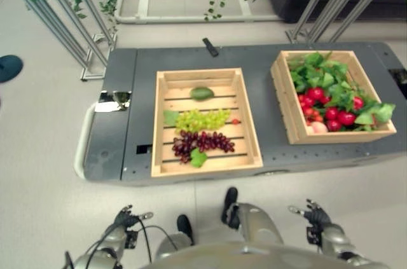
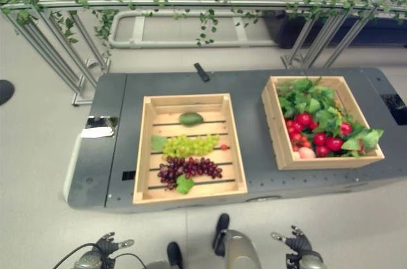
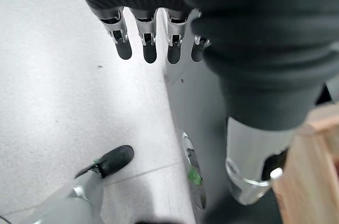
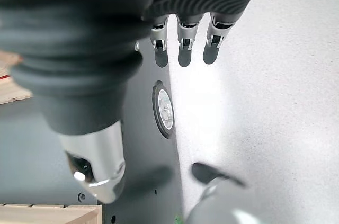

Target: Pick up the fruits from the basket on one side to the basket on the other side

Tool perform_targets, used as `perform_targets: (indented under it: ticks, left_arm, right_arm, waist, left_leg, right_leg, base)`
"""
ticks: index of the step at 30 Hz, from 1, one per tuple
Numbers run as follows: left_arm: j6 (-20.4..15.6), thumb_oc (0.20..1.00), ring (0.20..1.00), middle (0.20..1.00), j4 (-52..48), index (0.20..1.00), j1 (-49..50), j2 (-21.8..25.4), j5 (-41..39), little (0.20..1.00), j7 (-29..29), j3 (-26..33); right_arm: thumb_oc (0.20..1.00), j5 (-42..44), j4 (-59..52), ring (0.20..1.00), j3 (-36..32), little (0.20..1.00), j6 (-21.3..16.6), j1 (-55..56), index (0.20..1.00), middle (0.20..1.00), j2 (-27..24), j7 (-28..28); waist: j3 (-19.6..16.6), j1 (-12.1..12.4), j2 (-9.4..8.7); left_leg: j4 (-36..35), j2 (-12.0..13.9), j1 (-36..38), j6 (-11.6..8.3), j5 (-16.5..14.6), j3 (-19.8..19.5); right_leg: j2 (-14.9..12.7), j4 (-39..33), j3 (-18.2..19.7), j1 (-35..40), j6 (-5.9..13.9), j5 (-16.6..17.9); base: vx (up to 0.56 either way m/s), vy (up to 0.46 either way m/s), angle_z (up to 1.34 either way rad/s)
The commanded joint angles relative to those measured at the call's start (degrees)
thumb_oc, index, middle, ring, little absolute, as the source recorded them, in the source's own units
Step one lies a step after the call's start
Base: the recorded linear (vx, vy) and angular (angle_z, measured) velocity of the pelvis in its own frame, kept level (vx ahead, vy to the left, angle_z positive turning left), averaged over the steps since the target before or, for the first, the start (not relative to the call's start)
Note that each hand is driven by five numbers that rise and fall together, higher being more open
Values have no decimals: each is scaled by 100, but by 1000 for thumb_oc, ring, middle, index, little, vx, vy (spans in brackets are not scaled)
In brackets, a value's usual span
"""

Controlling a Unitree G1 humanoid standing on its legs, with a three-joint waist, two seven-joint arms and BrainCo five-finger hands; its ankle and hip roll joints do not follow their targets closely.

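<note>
Hanging low with both hands empty, left hand (image 1: 121,223) and right hand (image 1: 316,217) fingers relaxed, well short of the table (image 1: 267,100), grapes (image 1: 202,142) lying in the left crate (image 1: 205,161), red fruit (image 1: 331,115) filling the right crate (image 1: 283,107).

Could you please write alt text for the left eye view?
Two wooden crates sit on a grey platform: the left crate holds green grapes, purple grapes and an avocado; the right crate is full of red fruit and leaves. Both hands, left hand and right hand, hang open below.
</note>
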Motion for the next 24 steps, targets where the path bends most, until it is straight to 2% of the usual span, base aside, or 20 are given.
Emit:
perform_targets:
  ticks: [1, 3, 5, 6, 7, 8, 10, 11, 12, 13, 15, 20, 21, 22, 24]
  left_arm:
    - [-97, 1000, 1000, 1000, -28, 1000, -79, 66, 263, 1000, 460, 47]
    - [-130, 1000, 1000, 1000, -291, 1000, 230, -379, 266, 1000, 470, -26]
    - [-171, 1000, 1000, 1000, -431, 1000, 252, -449, 245, 1000, 501, -154]
    - [-171, 1000, 1000, 1000, -431, 1000, 253, -448, 245, 1000, 501, -154]
    - [-174, 1000, 1000, 1000, -452, 1000, 210, -446, 218, 1000, 516, -190]
    - [-176, 1000, 1000, 1000, -452, 1000, 179, -450, 194, 1000, 545, -215]
    - [-176, 1000, 1000, 1000, -452, 1000, 179, -450, 194, 1000, 545, -215]
    - [-174, 1000, 1000, 1000, -376, 1000, 176, -449, 162, 1000, 587, -196]
    - [-174, 1000, 1000, 1000, -376, 1000, 176, -449, 162, 1000, 587, -196]
    - [-208, 1000, 1000, 1000, -343, 1000, 244, -479, 226, 1000, 625, -182]
    - [-239, 1000, 1000, 1000, -337, 1000, 343, -467, 264, 1000, 591, -216]
    - [-384, 1000, 1000, 1000, -1003, 1000, 272, -360, 373, 1000, 684, -365]
    - [-430, 1000, 1000, 1000, -1889, 1000, 279, -191, 420, 1000, 750, -395]
    - [-421, 1000, 1000, 1000, -1902, 1000, 288, -187, 421, 1000, 749, -393]
    - [-456, 1000, 1000, 1000, -2904, 1000, 273, 104, 570, 1000, 773, -391]
  right_arm:
    - [1000, 67, -163, 1000, 186, 1000, -202, -238, 1000, 1000, -202, -42]
    - [1000, 109, -207, 1000, 104, 1000, -217, -193, 1000, 1000, -261, -151]
    - [1000, 138, -291, 1000, 60, 1000, -258, -220, 1000, 1000, -390, -163]
    - [1000, 138, -290, 1000, 60, 1000, -258, -220, 1000, 1000, -390, -163]
    - [1000, 120, -291, 1000, 61, 1000, -264, -241, 1000, 1000, -436, -186]
    - [1000, 106, -265, 1000, 76, 1000, -249, -286, 1000, 1000, -461, -209]
    - [1000, 106, -265, 1000, 76, 1000, -249, -286, 1000, 1000, -461, -209]
    - [1000, 91, -245, 1000, 102, 1000, -239, -354, 1000, 1000, -492, -233]
    - [1000, 91, -245, 1000, 102, 1000, -239, -354, 1000, 1000, -492, -233]
    - [1000, 8, -219, 1000, 148, 1000, -248, -347, 1000, 1000, -495, -244]
    - [1000, -137, -210, 1000, 223, 1000, -273, -361, 1000, 1000, -465, -243]
    - [1000, -236, -178, 1000, 239, 1000, -268, -408, 1000, 1000, -477, -295]
    - [1000, -241, -275, 1000, 249, 1000, -292, -416, 1000, 1000, -504, -301]
    - [1000, -241, -276, 1000, 250, 1000, -292, -415, 1000, 1000, -502, -301]
    - [1000, -287, -370, 1000, 250, 1000, -299, -412, 1000, 1000, -516, -289]
  waist:
    - [-116, -66, 11]
    - [-144, 27, 31]
    - [-7, 91, -13]
    - [-12, 88, -14]
    - [80, 147, -44]
    - [136, 184, -57]
    - [136, 184, -57]
    - [109, 218, -44]
    - [109, 218, -44]
    - [8, 294, 77]
    - [-102, 316, 76]
    - [-166, 330, 195]
    - [-126, 341, 228]
    - [-123, 342, 226]
    - [-65, 337, 246]
  left_leg:
    - [592, -275, -445, 72, -288, -74]
    - [919, -279, -544, -46, -337, -111]
    - [2321, -30, -1155, -548, 65, -104]
    - [2321, -31, -1161, -548, 66, -107]
    - [2595, 30, -1325, -685, 250, -125]
    - [2729, 25, -1466, -703, 261, -208]
    - [2729, 25, -1466, -703, 261, -208]
    - [1997, 176, -1537, -500, 79, -157]
    - [1997, 176, -1537, -500, 79, -157]
    - [881, 333, -1374, -349, 337, -195]
    - [596, 107, -1147, -211, 324, -328]
    - [149, -4, -766, -106, 346, -156]
    - [68, -27, -713, -79, 346, -153]
    - [64, -27, -706, -79, 347, -151]
    - [51, -35, -707, -72, 343, -136]
  right_leg:
    - [146, -349, 317, 517, 484, -345]
    - [98, -543, 170, 677, 486, -326]
    - [44, -759, 127, 990, 370, -380]
    - [42, -759, 124, 985, 370, -380]
    - [15, -774, 107, 1069, 334, -416]
    - [14, -811, 108, 1107, 310, -426]
    - [14, -811, 108, 1107, 310, -426]
    - [17, -887, 130, 1136, 363, -449]
    - [17, -887, 130, 1136, 363, -449]
    - [112, -889, 223, 1180, 435, -466]
    - [85, -848, 280, 1176, 456, -445]
    - [96, -879, 376, 1201, 486, -418]
    - [96, -890, 386, 1193, 497, -411]
    - [96, -890, 388, 1198, 498, -412]
    - [82, -881, 377, 1177, 517, -409]
  base:
    - [148, -123, 11]
    - [121, -147, 7]
    - [75, -152, 28]
    - [-5, -87, 26]
    - [-7, -69, 9]
    - [-7, -69, 0]
    - [25, -11, 0]
    - [54, 13, 0]
    - [192, 92, 30]
    - [211, 101, 33]
    - [215, 122, -29]
    - [75, 77, -40]
    - [20, 36, -7]
    - [24, 46, 0]
    - [0, 17, 5]
